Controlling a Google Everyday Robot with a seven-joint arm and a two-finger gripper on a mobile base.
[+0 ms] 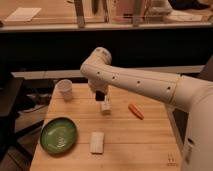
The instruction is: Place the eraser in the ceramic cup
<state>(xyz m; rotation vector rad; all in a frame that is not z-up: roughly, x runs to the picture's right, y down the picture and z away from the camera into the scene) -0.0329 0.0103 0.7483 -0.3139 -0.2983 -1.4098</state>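
- gripper: the gripper (pixel 102 96) hangs off the white arm over the middle of the wooden table (pixel 150 145), above a small white block. Honestly can't tell if it has hold of anything or has let go.
- eraser: pretty sure the eraser (pixel 105 107) is that small white block directly under the gripper. It's on the table or barely off it, can't say which.
- how it'll handle: my guess is light, a bit squishy, and rubbery enough not to slip. Nothing fragile about it. I'd take it across the narrow sides, around the middle, so it doesn't twist.
- ceramic cup: the ceramic cup (pixel 65 89) stands upright at the back left, to the left of the eraser and apart from it. Can't see inside properly. The mouth is narrow, so the drop wants centring, and the cup is the breakable bit here.
- green plate: the green plate (pixel 58 135) sits front left with nothing showing on it. Not the target.
- other stuff: a flat white pad (pixel 97 142) lies just right of the plate, and an orange carrot-looking thing (pixel 135 111) lies right of the eraser.
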